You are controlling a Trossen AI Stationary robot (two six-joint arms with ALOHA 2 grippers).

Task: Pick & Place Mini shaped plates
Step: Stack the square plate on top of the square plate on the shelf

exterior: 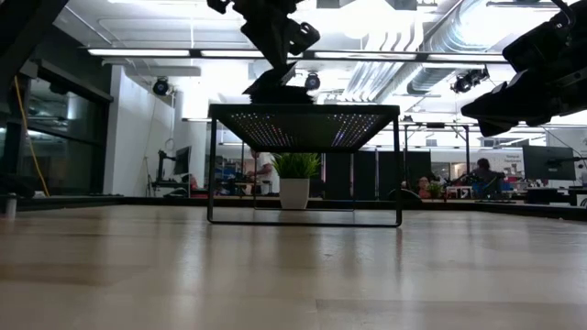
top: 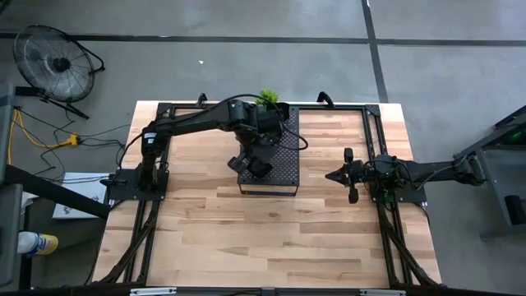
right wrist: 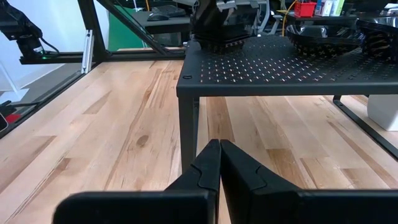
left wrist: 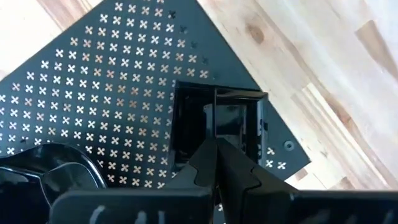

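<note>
A square glossy black mini plate (left wrist: 233, 118) is above the dark perforated tray (left wrist: 112, 81) near one of its corners. A rounded black plate (left wrist: 50, 171) lies beside it. My left gripper (left wrist: 216, 144) reaches over the tray from the left (top: 255, 160), points steeply down and is shut, with its tips at the square plate's near rim. From the right wrist view it stands over a low dark stack (right wrist: 221, 42); more black plates (right wrist: 323, 34) rest farther along the tray. My right gripper (right wrist: 219, 146) is shut and holds nothing. It hovers level above the table at the right (top: 333, 174). My left gripper comes from above, slanting down, and its shut fingertips (left wrist: 208, 152) end right at the square plate's near rim (left wrist: 217, 138). The fingers themselves cover that spot. I cannot tell whether they touch or pinch the rim. The plate is tilted above the tray, over another dark plate.
The tray (top: 283, 144) is a raised shelf on thin legs (exterior: 213, 165), with open space under it. A small green plant in a white pot (exterior: 295, 179) stands behind it. Black frame rails (top: 374, 148) run along the table's sides. Bare wood lies toward the near edge (top: 263, 238).
</note>
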